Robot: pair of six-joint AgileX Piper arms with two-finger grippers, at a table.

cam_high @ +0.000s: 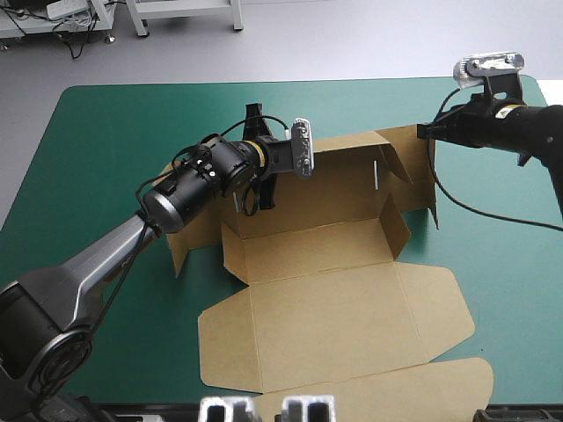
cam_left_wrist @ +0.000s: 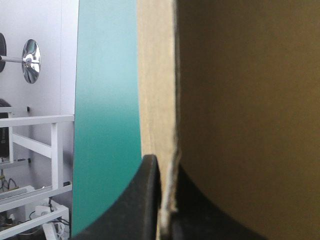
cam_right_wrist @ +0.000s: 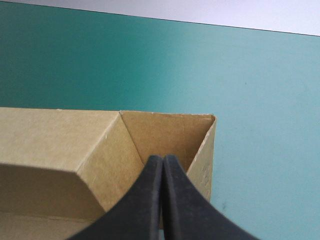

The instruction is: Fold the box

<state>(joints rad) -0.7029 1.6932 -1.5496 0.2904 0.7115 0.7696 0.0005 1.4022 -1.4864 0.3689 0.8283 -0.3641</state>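
The brown box (cam_high: 325, 299) lies in the middle of the teal-green cover (cam_high: 106, 149), its walls partly raised and its lid flat toward the front. My left gripper (cam_high: 264, 189) is at the left end of the back wall. In the left wrist view it (cam_left_wrist: 162, 167) is shut on the box (cam_left_wrist: 240, 100), the board's edge pinched between the black fingers. My right gripper (cam_high: 422, 132) is at the far right corner. In the right wrist view it (cam_right_wrist: 162, 159) is shut on nothing over the box (cam_right_wrist: 60, 145), where the right wall meets a folded corner flap.
The lid's front flap (cam_high: 413, 387) reaches the table's front edge. Bare cover (cam_high: 510, 290) lies to the right of the box, and more lies along the far edge (cam_high: 176, 101).
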